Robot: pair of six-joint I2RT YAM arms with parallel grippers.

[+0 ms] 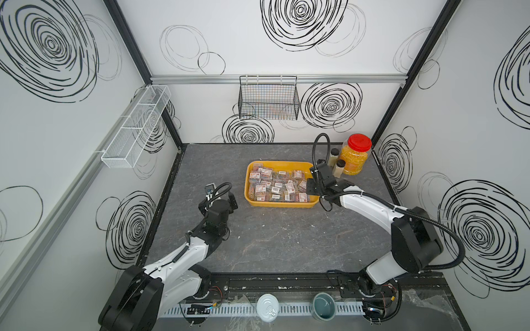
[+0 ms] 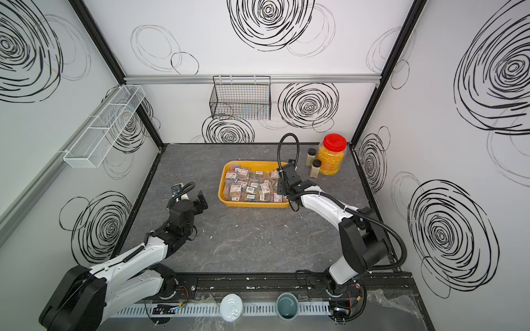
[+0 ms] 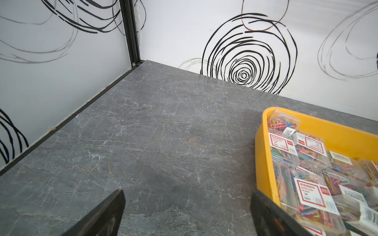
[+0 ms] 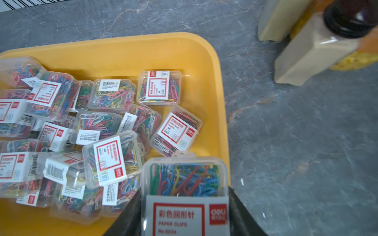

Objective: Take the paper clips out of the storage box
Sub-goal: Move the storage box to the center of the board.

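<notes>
- Right fingers (image 4: 240, 212) narrowed, clamping one case of paper clips (image 4: 184, 179) at the storage box's (image 1: 282, 204) right near corner.
- Left fingers (image 3: 110, 210) wide, holding nothing, over the desk (image 3: 163, 143) left of the box.
- Other cases (image 1: 275, 183) heaped inside the box.

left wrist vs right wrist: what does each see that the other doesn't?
Left wrist only: the open left gripper, holding nothing, and the black corner post of the enclosure.
Right wrist only: the right gripper shut on one clip case, plus two pale bottles.
Both: the yellow storage box with its heap of paper clips, and the grey tabletop.
</notes>
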